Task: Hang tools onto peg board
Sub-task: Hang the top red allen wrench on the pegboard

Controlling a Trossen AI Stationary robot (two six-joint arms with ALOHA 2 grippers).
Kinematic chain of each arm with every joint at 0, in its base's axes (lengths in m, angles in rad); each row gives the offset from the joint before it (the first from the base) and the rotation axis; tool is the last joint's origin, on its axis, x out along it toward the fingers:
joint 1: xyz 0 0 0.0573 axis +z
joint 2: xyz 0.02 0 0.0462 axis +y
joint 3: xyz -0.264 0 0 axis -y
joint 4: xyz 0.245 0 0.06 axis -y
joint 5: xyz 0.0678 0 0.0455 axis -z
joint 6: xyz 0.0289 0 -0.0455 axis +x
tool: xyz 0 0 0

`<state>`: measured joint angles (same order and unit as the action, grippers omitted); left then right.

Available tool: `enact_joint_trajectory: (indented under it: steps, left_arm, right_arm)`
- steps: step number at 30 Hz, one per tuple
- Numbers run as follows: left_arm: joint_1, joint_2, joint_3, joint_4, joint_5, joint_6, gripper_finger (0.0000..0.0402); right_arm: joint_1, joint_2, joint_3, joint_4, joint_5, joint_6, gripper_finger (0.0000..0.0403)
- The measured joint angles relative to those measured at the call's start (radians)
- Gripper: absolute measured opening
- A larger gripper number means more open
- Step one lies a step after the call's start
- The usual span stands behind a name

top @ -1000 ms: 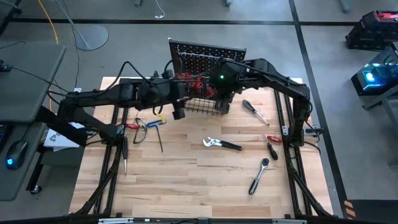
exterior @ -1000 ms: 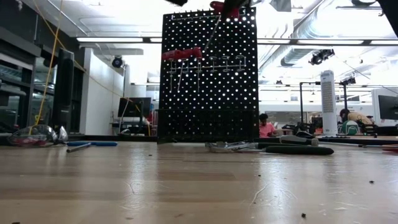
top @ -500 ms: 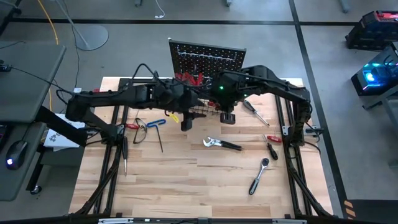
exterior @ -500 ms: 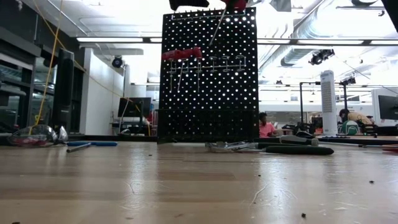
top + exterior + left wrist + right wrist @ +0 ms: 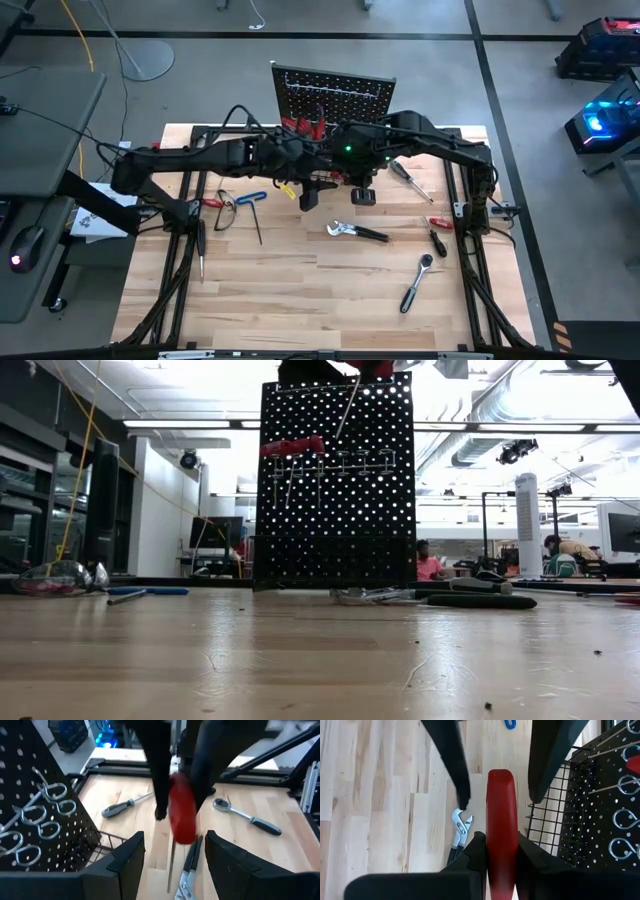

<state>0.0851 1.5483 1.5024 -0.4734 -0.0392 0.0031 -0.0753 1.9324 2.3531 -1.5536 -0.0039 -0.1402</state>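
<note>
My right gripper (image 5: pixel 362 192) hangs in front of the peg board (image 5: pixel 331 98), shut on a red-handled screwdriver (image 5: pixel 501 815). The screwdriver's shaft (image 5: pixel 347 405) slants down in front of the board. My left gripper (image 5: pixel 308 197) is open beside it, and its two fingers (image 5: pixel 454 765) stand on either side of the handle's free end without touching it. From my left gripper (image 5: pixel 175 838), the handle (image 5: pixel 182 815) shows just ahead. Three red-handled tools (image 5: pixel 293 446) hang from hooks on the board. My right gripper pinches the screwdriver's red handle (image 5: pixel 501 837) between its two fingers, which lie along the handle. They come at it from above, slanting steeply down. The screwdriver is lifted clear, with its shaft (image 5: pixel 171 867) hanging below the handle.
The board's black wire basket (image 5: pixel 552 827) juts out just behind the grippers. On the table lie pliers (image 5: pixel 357 232), a ratchet (image 5: pixel 416 283), a screwdriver (image 5: pixel 410 180), two small screwdrivers (image 5: pixel 438 235), a blue T-key (image 5: pixel 252 197) and a black screwdriver (image 5: pixel 200 248).
Both grippers have come away from the peg board toward the table's near edge and sunk a little. My left gripper has also gone toward the right, up to the red handle, rolling as it went. The screwdriver has travelled with my right gripper, its shaft still hanging.
</note>
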Motion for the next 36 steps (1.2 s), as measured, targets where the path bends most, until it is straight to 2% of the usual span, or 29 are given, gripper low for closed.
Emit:
enact_joint_trajectory:
  steps: [9, 15, 20, 27, 36]
  left_arm:
    - [0.0, 0.036, 0.0, 0.014, 0.002, -0.002, 0.0187]
    - [0.0, 0.065, 0.0, 0.08, 0.001, -0.002, 0.0179]
    - [-0.001, 0.063, 0.0, 0.081, -0.026, -0.003, 0.0134]
    - [-0.001, 0.065, 0.0, 0.076, -0.015, 0.001, 0.0011]
    - [-0.001, 0.088, 0.001, 0.09, -0.015, -0.018, 0.0001]
  right_arm:
    - [0.0, 0.0, 0.0, 0.004, 0.0, -0.037, 0.0044]
    - [0.0, 0.0, 0.0, 0.008, -0.001, -0.045, 0.0044]
    - [0.0, 0.0, 0.0, 0.007, 0.004, -0.045, 0.0044]
    - [-0.002, 0.0, 0.0, 0.007, 0.005, -0.052, 0.0044]
    - [-0.001, 0.0, 0.0, -0.007, 0.006, -0.044, 0.0044]
